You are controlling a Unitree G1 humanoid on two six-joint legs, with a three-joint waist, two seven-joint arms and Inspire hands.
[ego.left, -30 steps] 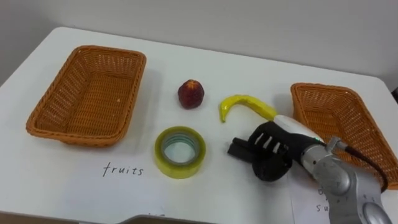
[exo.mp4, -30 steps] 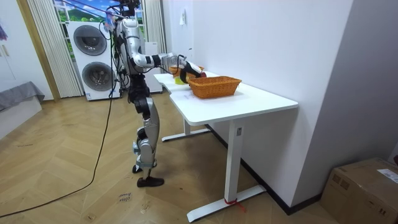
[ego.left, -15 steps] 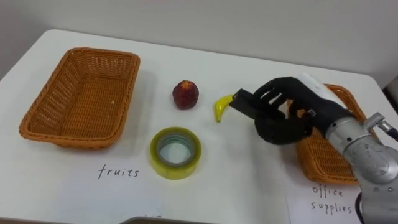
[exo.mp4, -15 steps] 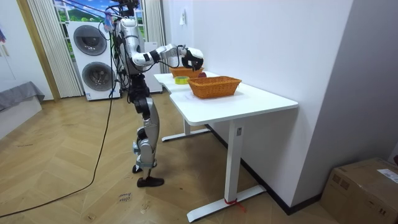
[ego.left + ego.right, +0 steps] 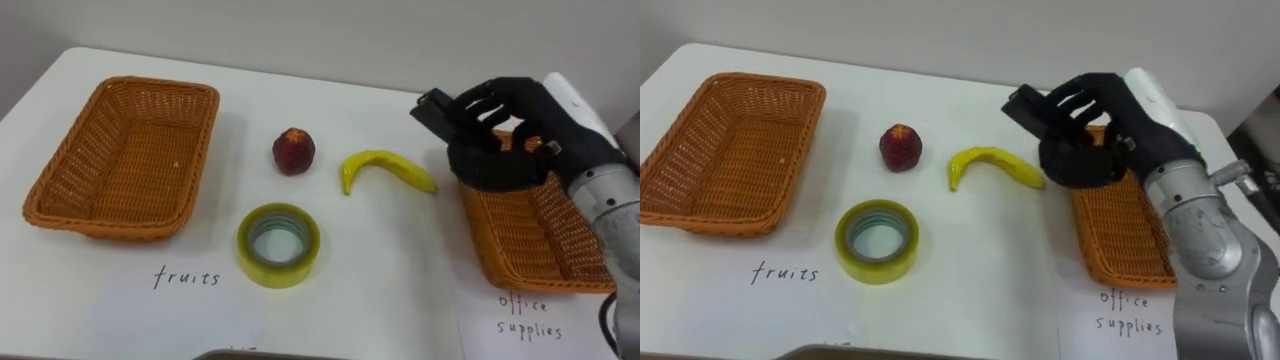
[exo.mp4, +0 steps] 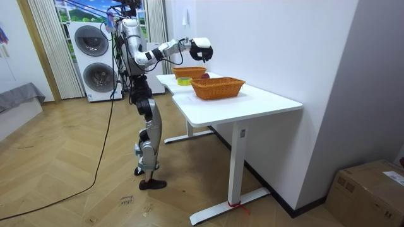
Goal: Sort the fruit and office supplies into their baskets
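Lifted up and right, the right hand [image 5: 522, 135] hangs over the right basket's [image 5: 530, 245] far-left corner — fingers curled round a black block [image 5: 437, 108], which pokes left, past the rim.

The left basket [image 5: 125, 160] and the right basket [image 5: 530, 240] are woven from rough tan wicker. The table [image 5: 380, 270] is topped in smooth, matt white laminate, and matt white paper [image 5: 500, 335] is laid at its near edge (handwritten in dark ink). The tape roll [image 5: 278, 275] is wound of glossy, translucent yellow plastic. A smooth, faintly shiny skin is shown by the banana [image 5: 385, 168], a duller one by the red fruit [image 5: 294, 151]. The right hand [image 5: 510, 150] is cased in matt black plastic, its wrist in brushed grey metal. The black object [image 5: 440, 112] clasped in it looks matt, perhaps plastic.
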